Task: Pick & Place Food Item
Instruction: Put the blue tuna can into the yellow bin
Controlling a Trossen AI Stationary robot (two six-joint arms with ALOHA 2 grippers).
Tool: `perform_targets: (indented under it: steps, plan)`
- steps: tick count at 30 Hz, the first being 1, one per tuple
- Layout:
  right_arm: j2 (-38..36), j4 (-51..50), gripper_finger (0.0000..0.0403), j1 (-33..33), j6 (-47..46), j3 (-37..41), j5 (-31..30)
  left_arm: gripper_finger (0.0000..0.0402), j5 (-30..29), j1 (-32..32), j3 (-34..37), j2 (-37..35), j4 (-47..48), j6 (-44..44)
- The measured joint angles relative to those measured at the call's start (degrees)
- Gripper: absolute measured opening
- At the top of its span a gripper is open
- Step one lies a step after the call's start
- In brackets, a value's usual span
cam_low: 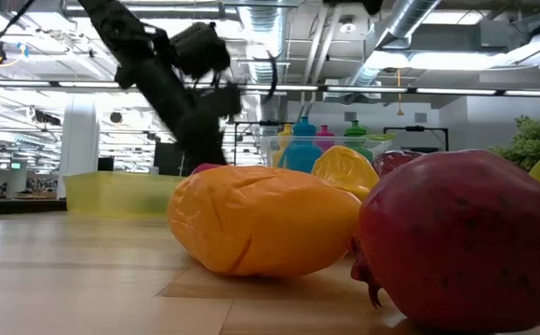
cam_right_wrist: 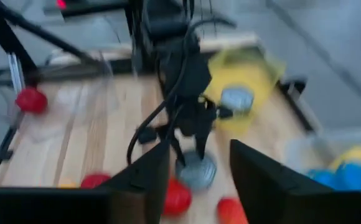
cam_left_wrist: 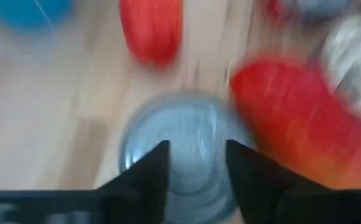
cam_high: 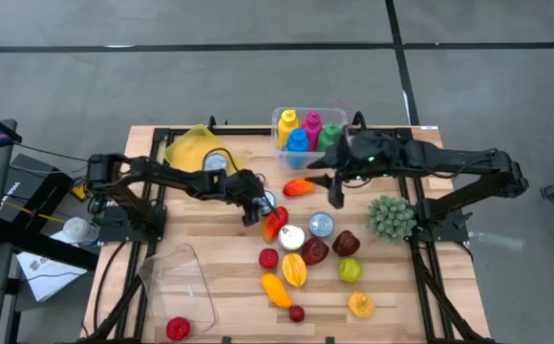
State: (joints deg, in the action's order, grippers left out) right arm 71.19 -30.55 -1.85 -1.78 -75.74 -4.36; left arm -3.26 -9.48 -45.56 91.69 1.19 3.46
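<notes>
High view: the left gripper (cam_high: pixel 258 211) hangs near the middle of the wooden table (cam_high: pixel 153 210), directly over a small silver can (cam_high: pixel 269 201) beside a red pepper (cam_high: pixel 275 223). In the left wrist view its fingers (cam_left_wrist: pixel 149 171) stand apart with the can's lid (cam_left_wrist: pixel 183 152) between them; a grip cannot be told. The right gripper (cam_high: pixel 337 196), fingers apart, hovers toward the far edge near a clear bin of bottles (cam_high: pixel 308 129), holding nothing.

Left arm stretched toward table centre, left gripper (cam_high: pixel 251 207) pointed down, jaws parted. Right arm extended toward table centre, right gripper (cam_high: pixel 335 189) raised, jaws parted.
</notes>
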Motion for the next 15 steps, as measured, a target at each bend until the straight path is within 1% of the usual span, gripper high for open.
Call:
perform_targets:
  steps: [4, 5, 6, 7, 9, 11, 13, 15]
  plan:
    - [-4.22, -0.49, 0.0053, -0.42, 2.70, -2.89, 0.08, 0.0033, 0.01, -1.08, -0.06, -7.96, 0.87, 3.61]
    - [-5.75, -1.20, 0.0029, -0.52, 3.28, -2.94, 0.12, 0.0017, 0.01, -1.24, -0.06, -10.45, 1.00, 4.77]
    - [-7.30, -1.31, 0.0015, -0.52, 4.10, -2.94, 0.04, 0.0011, -0.01, -1.49, -0.06, -13.65, 0.59, 6.04]
    - [-8.94, -1.00, 0.0010, -0.53, 4.84, -2.95, -0.06, 0.0011, -0.02, -1.59, -0.06, -16.85, 0.49, 6.11]
    - [-12.97, -2.07, 0.0015, -1.09, 5.29, -2.42, -0.39, 0.0007, -0.80, -1.59, -0.11, -23.49, -0.02, 5.70]
    - [-16.96, -2.57, 0.0010, -2.43, 4.94, -1.20, -0.39, 0.0002, -1.77, -1.60, -0.11, -29.90, -0.02, 4.05]
    - [-20.80, -2.49, 0.0003, -3.75, 4.28, 1.23, -0.40, 0.0001, -3.84, -1.81, -0.04, -36.34, 0.32, 2.70]
    - [-23.69, -0.46, 0.0006, -4.80, 2.70, 4.01, -0.66, 0.0001, -5.49, -2.03, 0.79, -42.14, 0.02, 2.56]
